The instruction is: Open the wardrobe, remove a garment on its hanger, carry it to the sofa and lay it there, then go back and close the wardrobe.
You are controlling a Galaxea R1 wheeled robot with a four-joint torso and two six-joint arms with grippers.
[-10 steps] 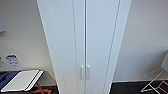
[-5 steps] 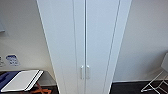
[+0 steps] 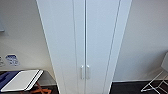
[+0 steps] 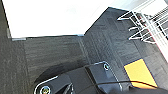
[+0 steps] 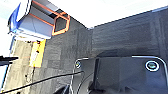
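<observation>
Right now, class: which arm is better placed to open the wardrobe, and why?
Right, narrowly. The wardrobe is shut, its handles dead ahead, so reach looks equal; but a white-topped table crowds the left door, while the right side looks freer.

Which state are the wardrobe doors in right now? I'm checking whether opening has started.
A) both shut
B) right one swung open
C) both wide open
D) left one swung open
A: in the head view the wardrobe doors meet flush along the centre seam, with the handles side by side.

Wardrobe (image 3: 85,37) smooth matt white panels; carpet (image 4: 57,55) dark rough weave; chair frame (image 3: 155,83) thin white wire.
</observation>
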